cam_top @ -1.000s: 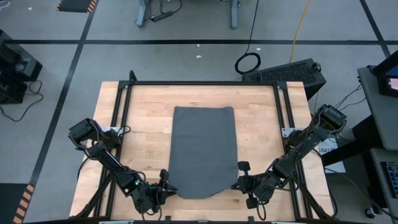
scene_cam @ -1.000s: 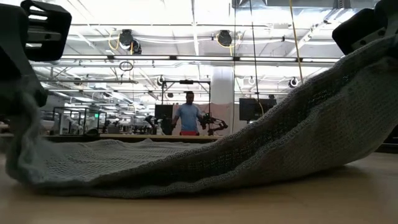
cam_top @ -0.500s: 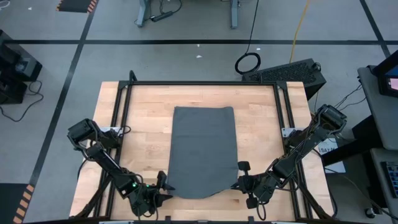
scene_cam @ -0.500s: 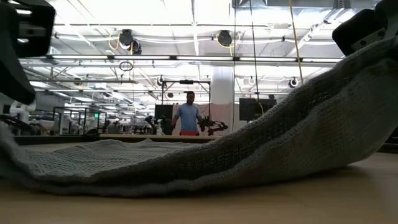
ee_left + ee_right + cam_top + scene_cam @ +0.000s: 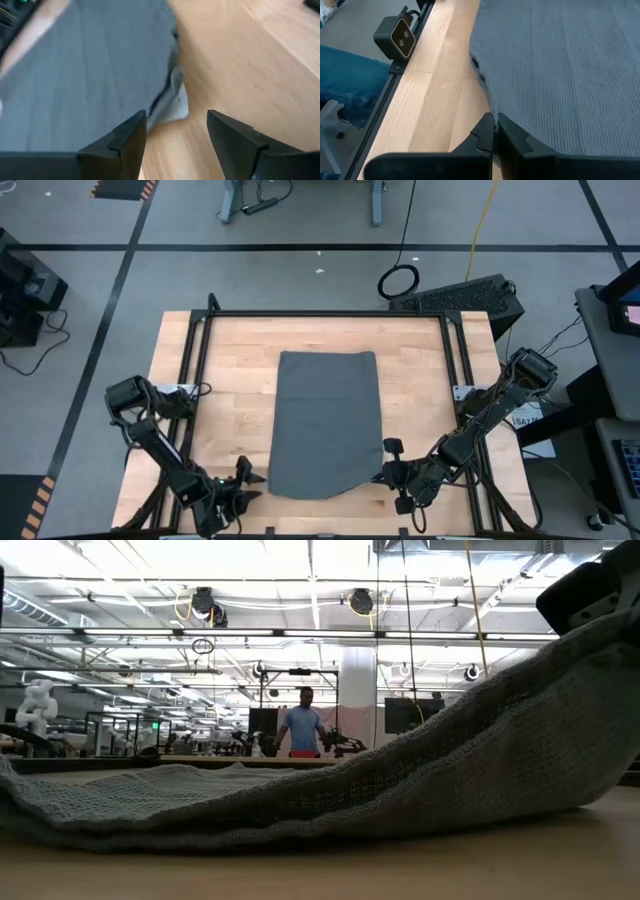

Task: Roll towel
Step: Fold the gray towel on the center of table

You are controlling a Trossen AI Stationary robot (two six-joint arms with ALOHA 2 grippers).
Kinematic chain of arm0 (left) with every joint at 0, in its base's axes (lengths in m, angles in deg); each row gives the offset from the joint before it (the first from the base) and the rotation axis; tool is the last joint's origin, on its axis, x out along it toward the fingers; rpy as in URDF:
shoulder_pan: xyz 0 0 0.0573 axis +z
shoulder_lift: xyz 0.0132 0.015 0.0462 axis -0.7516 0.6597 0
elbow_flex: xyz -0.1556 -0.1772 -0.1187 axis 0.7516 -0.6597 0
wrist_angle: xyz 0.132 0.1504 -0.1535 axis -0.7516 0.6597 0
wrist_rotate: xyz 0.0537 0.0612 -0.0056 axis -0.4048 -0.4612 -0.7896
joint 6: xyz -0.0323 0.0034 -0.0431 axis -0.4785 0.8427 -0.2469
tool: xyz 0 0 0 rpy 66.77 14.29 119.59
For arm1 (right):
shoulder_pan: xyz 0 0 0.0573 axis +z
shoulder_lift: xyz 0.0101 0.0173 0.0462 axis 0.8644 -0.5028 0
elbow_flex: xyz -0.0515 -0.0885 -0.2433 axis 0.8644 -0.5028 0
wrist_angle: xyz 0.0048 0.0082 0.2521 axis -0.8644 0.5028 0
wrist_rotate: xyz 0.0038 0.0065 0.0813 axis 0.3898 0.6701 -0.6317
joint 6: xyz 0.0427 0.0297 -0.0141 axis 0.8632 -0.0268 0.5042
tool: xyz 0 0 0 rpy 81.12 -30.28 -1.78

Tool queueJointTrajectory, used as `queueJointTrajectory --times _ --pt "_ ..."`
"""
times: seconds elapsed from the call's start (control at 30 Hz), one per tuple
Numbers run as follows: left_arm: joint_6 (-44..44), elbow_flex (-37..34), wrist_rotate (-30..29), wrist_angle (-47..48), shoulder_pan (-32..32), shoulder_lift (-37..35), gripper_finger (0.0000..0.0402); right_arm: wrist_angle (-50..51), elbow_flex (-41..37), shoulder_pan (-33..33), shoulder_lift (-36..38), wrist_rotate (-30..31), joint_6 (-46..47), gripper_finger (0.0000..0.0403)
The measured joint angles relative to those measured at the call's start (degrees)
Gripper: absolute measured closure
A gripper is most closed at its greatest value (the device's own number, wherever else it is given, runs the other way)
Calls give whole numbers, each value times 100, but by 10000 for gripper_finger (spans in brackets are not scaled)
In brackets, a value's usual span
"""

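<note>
The dark grey towel (image 5: 326,420) lies spread lengthwise on the wooden table (image 5: 220,380). Its near right corner is raised and the rest lies flat. My right gripper (image 5: 381,473) is shut on that corner; in the low view the cloth (image 5: 420,780) slopes up to it (image 5: 590,590). My left gripper (image 5: 252,478) stands open just left of the towel's near left corner, touching nothing. In the left wrist view (image 5: 176,132) that corner and its small white tag (image 5: 179,102) lie on the wood ahead of the open fingers. My right gripper pinches the towel's near right corner (image 5: 496,117) between its two shut fingers, at the cloth's edge. The fingers slant downward from the table's near right. The corner is lifted off the table and the cloth runs down from it to the flat part.
Black frame rails (image 5: 200,360) border the table on its left, right and far sides. A small camera (image 5: 400,37) sits on the near rail, with a person's legs in jeans (image 5: 350,75) beyond it. A person (image 5: 303,727) stands far off in the room.
My left gripper has opened and let go of the towel's near left corner, then drawn back toward the table's left edge. That corner has dropped and now lies flat on the table. The near right corner stays raised.
</note>
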Motion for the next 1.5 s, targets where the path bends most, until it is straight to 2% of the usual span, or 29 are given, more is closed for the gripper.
queueJointTrajectory --times 0.13,0.27,0.47,0.53,0.7,0.87,1.13,1.27,1.5 --pt "329 -1 -212 -496 21 175 230 -3 0 0 2 100 60 401" --pt "706 -1 -423 -972 87 337 292 -6 0 0 2 136 62 401" --pt "716 1 -440 -1035 161 364 385 -9 0 0 2 140 65 401" --pt "718 1 -438 -1037 179 364 394 -8 0 0 2 140 65 401" --pt "738 1 -438 -1297 154 362 394 -10 0 0 2 149 88 401" --pt "934 1 -418 -1942 107 362 396 -10 0 -49 2 159 240 401" --pt "1025 5 -310 -2351 108 362 376 -10 0 -132 2 140 248 401" --pt "1153 5 -301 -2311 109 362 344 -10 0 -154 2 131 242 401" --pt "1372 5 -194 -2311 160 617 255 -12 2 -153 2 133 237 401"
